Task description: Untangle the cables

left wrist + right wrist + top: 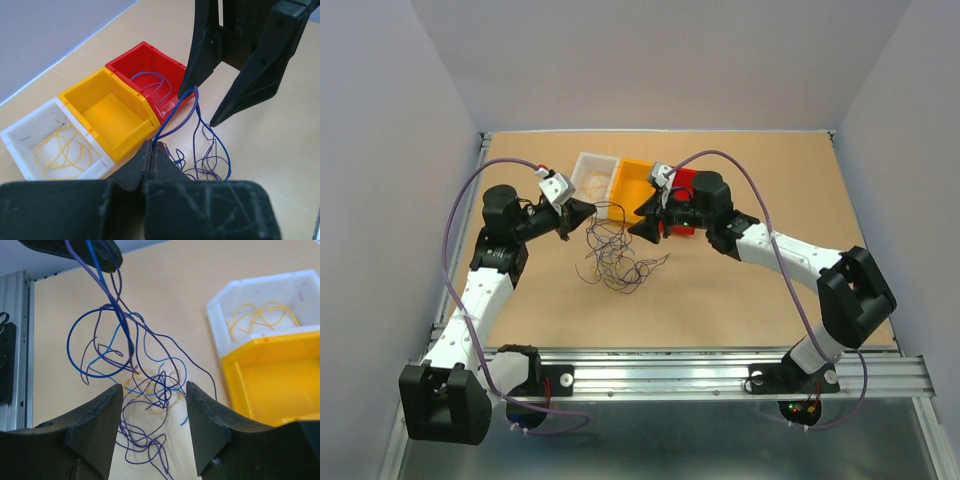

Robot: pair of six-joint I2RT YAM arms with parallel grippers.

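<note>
The cables (615, 255) are a loose tangle of thin blue, purple and pale yellow wires on the tabletop between my two grippers. My left gripper (582, 213) is shut on a blue wire (172, 117), pinched at the tips (152, 145). The wire is lifted and runs up from the tangle (150, 385) to the left gripper (95, 252) in the right wrist view. My right gripper (645, 228) is open and empty. It hovers over the tangle with its jaws wide apart (154, 387). It also shows in the left wrist view (200, 107), beside the lifted wire.
Three bins stand in a row behind the tangle. The white bin (20, 130) holds yellow wires, the yellow bin (82, 86) is empty, and the red bin (127, 57) holds a blue wire. In the top view they are white (582, 160), yellow (623, 190) and red (686, 177).
</note>
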